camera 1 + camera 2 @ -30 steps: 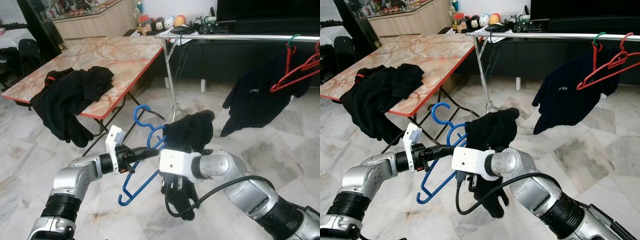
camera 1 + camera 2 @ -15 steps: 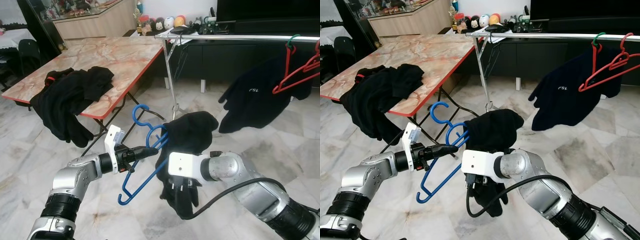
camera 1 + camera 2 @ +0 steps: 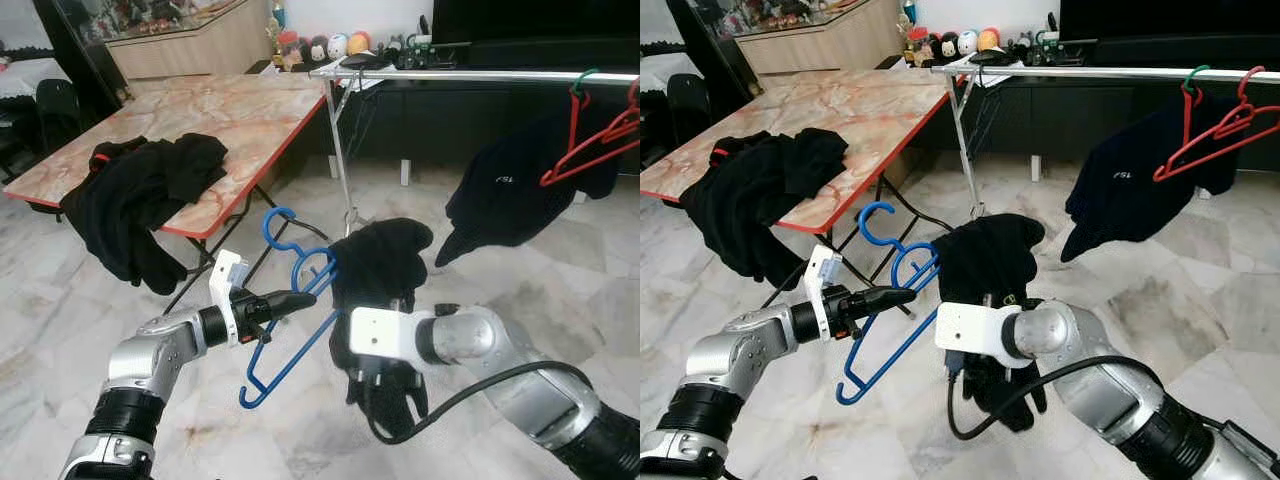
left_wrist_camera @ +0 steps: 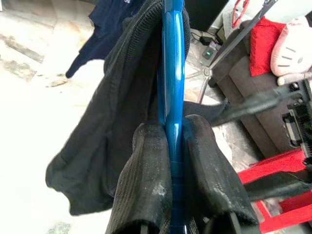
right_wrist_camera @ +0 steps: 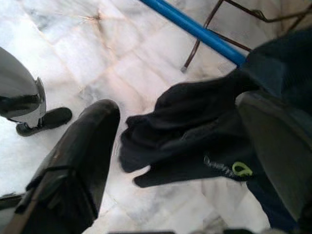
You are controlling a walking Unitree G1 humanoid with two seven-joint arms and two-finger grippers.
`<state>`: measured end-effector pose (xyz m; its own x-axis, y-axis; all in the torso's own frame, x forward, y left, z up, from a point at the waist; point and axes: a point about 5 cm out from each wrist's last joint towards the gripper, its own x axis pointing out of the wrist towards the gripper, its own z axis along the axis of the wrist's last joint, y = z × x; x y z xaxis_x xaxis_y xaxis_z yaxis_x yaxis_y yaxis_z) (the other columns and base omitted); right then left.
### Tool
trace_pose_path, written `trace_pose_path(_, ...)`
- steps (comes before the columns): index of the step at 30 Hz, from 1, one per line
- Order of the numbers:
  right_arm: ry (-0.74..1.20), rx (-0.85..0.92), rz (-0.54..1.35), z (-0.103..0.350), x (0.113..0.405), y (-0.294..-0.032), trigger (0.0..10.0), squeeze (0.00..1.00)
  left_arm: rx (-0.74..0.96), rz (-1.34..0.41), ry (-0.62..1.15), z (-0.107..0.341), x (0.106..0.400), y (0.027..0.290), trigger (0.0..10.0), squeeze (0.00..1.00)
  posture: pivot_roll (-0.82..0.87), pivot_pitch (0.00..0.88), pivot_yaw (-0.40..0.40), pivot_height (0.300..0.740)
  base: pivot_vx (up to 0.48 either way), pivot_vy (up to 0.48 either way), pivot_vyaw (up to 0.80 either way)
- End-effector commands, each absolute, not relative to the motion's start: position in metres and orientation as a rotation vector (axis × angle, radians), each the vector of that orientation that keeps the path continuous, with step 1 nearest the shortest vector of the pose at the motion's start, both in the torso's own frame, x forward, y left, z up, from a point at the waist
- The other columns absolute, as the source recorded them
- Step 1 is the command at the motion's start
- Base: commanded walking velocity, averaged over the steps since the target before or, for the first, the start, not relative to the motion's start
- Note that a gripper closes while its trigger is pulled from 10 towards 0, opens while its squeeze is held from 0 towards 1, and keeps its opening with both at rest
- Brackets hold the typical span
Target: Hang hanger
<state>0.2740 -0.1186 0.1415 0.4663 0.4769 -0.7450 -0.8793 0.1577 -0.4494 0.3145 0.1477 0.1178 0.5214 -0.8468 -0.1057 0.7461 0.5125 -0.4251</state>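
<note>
Left gripper (image 4: 174, 146) has its fingers (image 4: 146, 170) clenched on the blue plastic hanger (image 3: 290, 300), holding it out over the white marble floor (image 3: 560, 290), hook up at 12 o'clock. A black garment (image 3: 380, 262) is draped on the hanger's arm at 3 o'clock. Right gripper (image 5: 185, 146) sits in that cloth, its fingers spread around the hanging fabric. Behind, at 1 o'clock, the silver clothes rail (image 3: 470, 75) carries a red wire hanger (image 3: 590, 150); at 10 o'clock stands the marble-patterned worktop (image 3: 230, 115).
</note>
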Motion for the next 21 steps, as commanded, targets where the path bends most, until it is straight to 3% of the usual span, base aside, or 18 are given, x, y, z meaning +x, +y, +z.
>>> trace_pose_path(1, 0.447, -0.973, 1.031, 0.149, 0.276, -0.113, 10.0, 1.00, -0.360, -0.955, 0.239, 0.129, 0.319, 0.156, 10.0, 0.00, -0.17, 0.001, 0.222, 0.740, 0.000, 0.000, 0.00)
trace_pose_path(3, 0.445, -0.971, 1.031, 0.149, 0.276, -0.113, 10.0, 1.00, -0.360, -0.955, 0.239, 0.129, 0.319, 0.156, 10.0, 0.00, -0.17, 0.001, 0.222, 0.740, 0.000, 0.000, 0.00)
trace_pose_path(4, 0.434, -0.969, 1.031, 0.151, 0.276, -0.113, 10.0, 0.65, -0.365, -0.963, 0.240, 0.129, 0.319, 0.156, 10.0, 0.00, -0.17, 0.000, 0.221, 0.740, 0.000, 0.000, 0.00)
trace_pose_path(9, 0.418, -0.968, 1.029, 0.154, 0.277, -0.114, 10.0, 0.65, -0.372, -0.973, 0.242, 0.129, 0.318, 0.155, 10.0, 0.00, -0.17, 0.000, 0.221, 0.740, 0.000, 0.000, 0.00)
trace_pose_path(10, 0.410, -0.978, 0.984, 0.159, 0.283, -0.123, 10.0, 0.00, -0.358, -0.976, 0.252, 0.128, 0.317, 0.156, 10.0, 0.00, -0.17, 0.005, 0.223, 0.740, 0.000, 0.000, 0.00)
trace_pose_path(12, 0.396, -0.983, 0.921, 0.167, 0.291, -0.137, 10.0, 0.00, -0.340, -0.981, 0.267, 0.126, 0.315, 0.159, 10.0, 0.00, -0.17, 0.006, 0.223, 0.740, 0.000, 0.000, 0.00)
trace_pose_path(21, 0.368, -1.008, 0.873, 0.174, 0.298, -0.157, 10.0, 0.00, -0.319, -0.986, 0.307, 0.118, 0.310, 0.161, 10.0, 0.00, -0.17, 0.009, 0.224, 0.740, 0.000, 0.000, 0.00)
